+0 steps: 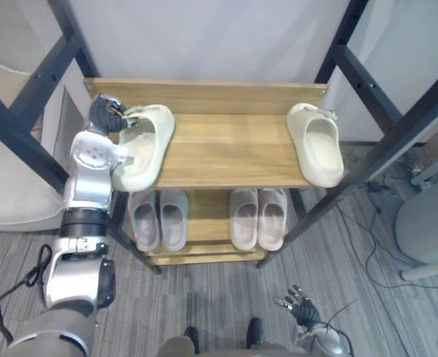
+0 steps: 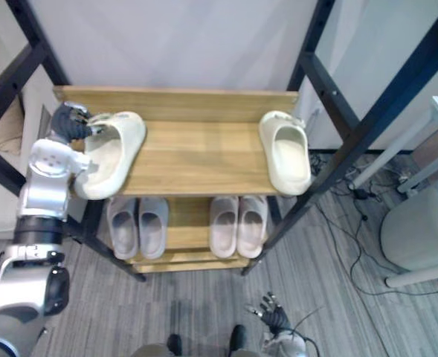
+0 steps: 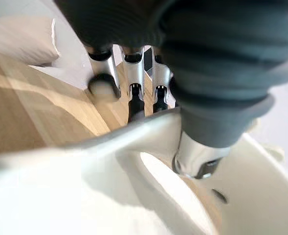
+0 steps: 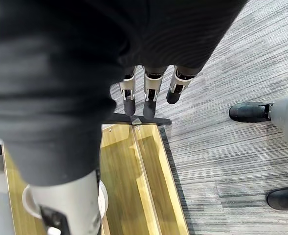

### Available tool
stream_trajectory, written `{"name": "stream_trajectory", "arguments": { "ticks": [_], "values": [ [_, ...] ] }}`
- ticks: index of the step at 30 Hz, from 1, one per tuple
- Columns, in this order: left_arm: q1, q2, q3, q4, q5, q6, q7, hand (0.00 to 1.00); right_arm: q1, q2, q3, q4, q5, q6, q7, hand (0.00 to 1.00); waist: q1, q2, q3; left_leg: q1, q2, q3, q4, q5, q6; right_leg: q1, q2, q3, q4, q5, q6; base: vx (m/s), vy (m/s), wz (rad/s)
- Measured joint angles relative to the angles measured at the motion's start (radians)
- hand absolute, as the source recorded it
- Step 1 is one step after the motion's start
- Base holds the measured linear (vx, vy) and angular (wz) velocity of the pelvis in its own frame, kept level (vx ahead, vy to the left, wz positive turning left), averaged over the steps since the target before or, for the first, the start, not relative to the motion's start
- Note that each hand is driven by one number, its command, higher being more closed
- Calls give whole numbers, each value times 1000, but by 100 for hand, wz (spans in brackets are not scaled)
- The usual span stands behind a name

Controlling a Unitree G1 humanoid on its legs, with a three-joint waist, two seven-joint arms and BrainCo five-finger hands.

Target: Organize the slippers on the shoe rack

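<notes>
Left hand [image 1: 105,114]: pinching the cream slipper [image 1: 146,149] by its strap, at the top shelf [image 1: 226,152] left end.
Right hand [image 1: 302,306]: hanging low, fingers relaxed, holding nothing.

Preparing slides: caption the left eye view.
Left robot hand grips a cream slipper at the top shelf's left edge; a second slipper lies far right.

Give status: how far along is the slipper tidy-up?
Done: two grey pairs lined up on the lower shelf. In hand: left robot hand grips one cream slipper overhanging top shelf, left side. Left: pair it with the other cream slipper at the right end.
</notes>
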Motion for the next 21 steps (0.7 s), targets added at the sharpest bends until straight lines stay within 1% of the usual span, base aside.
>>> {"name": "stream_trajectory", "arguments": {
  "ticks": [5,11,14,18,21],
  "values": [
    [45,-97,-70,-87,-51,2,21,100,-5,0,0,4,1,9,0,0,0,11,8,18,-3,-9,-5,0,0,24,0,-9,-8,0,0,-8,-7,5],
    [45,-198,-159,-132,-59,7,22,100,-13,0,0,9,1,24,-1,0,-6,23,16,18,-6,-13,-7,1,1,25,-1,-10,-10,0,0,0,0,0],
    [37,-222,-186,-134,-59,22,31,100,-14,0,0,10,2,31,-8,0,-15,24,16,18,-7,-15,-7,2,2,25,-1,-12,-10,0,0,0,0,0],
    [18,-241,-187,-128,-58,29,43,100,-12,0,1,18,6,38,-13,0,-31,24,16,18,-11,-18,-8,5,6,26,-4,-14,-10,0,0,-15,-3,1],
    [-27,-245,-184,-72,-57,40,64,100,-8,0,1,20,8,40,-19,0,-34,24,16,17,-13,-19,-8,6,8,25,-7,-14,-9,0,1,-40,-5,2]
  ]
}}
